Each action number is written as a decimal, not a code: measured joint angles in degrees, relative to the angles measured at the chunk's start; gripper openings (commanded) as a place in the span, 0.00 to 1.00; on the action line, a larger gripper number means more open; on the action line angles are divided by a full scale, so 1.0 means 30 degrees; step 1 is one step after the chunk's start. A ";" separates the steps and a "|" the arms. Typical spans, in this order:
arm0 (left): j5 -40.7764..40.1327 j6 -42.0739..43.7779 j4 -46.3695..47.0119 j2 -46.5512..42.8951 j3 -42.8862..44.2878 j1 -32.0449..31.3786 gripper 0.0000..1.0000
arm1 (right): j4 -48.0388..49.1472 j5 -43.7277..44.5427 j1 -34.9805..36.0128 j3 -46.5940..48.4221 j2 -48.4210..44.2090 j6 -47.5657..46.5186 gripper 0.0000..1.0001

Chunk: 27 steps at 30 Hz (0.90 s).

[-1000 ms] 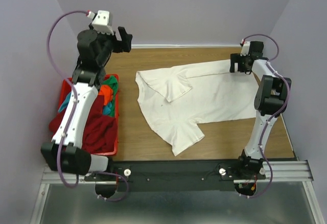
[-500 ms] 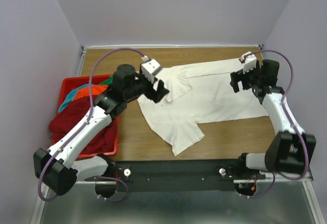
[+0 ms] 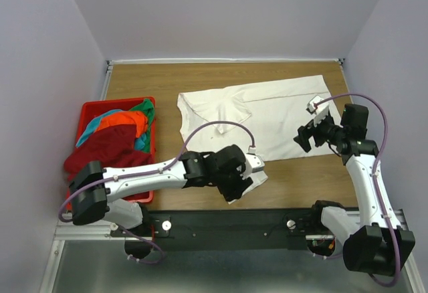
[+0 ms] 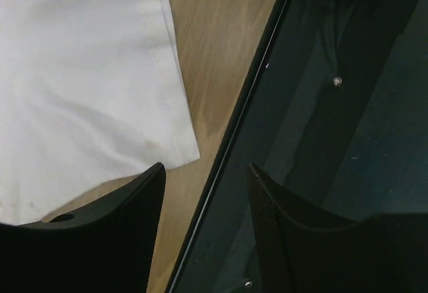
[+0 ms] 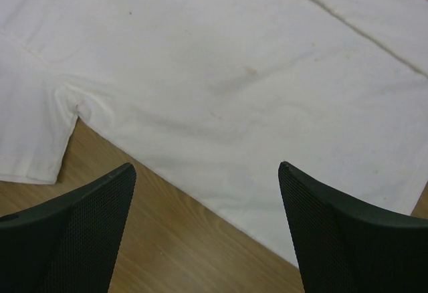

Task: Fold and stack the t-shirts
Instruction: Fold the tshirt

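A large white t-shirt (image 3: 274, 116) lies spread flat on the wooden table (image 3: 154, 82). My left gripper (image 3: 235, 187) hangs low over its near sleeve by the table's front edge. In the left wrist view the left gripper (image 4: 206, 172) is open with nothing between the fingers, and the sleeve's corner (image 4: 87, 99) lies just beyond one fingertip. My right gripper (image 3: 304, 138) hovers over the shirt's near hem. In the right wrist view the right gripper (image 5: 205, 169) is wide open above the white cloth (image 5: 234, 72), holding nothing. Dark red (image 3: 110, 152), orange (image 3: 120, 119), teal (image 3: 87, 134) and green (image 3: 144, 109) t-shirts are heaped at the left.
A red plastic basket (image 3: 151, 172) at the table's left holds the coloured shirts. The black mounting rail (image 3: 227, 225) runs along the front edge, right under the left gripper. Walls close in the far, left and right sides.
My left arm swung from above the basket down to the shirt's near sleeve, and its jaws narrowed a little. My right gripper drew back from the shirt's far right corner to its near hem.
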 measured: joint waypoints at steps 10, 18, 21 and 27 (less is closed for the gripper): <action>-0.2484 -0.1858 0.0313 0.4561 -0.0102 -0.2076 0.49 | -0.0364 0.2295 -0.0131 -0.0182 0.0474 0.1632 0.91; -0.3512 -0.2222 0.0532 0.5901 -0.0095 -0.2441 0.48 | -0.0291 0.2652 -0.0328 -0.0299 0.0714 0.2018 0.91; -0.3883 -0.2280 0.0532 0.6193 -0.0095 -0.2441 0.46 | -0.0226 0.2659 -0.0342 -0.0321 0.0714 0.2120 0.91; -0.4612 -0.2368 0.0510 0.6404 -0.0051 -0.2579 0.35 | -0.0211 0.2652 -0.0372 -0.0364 0.0714 0.2178 0.91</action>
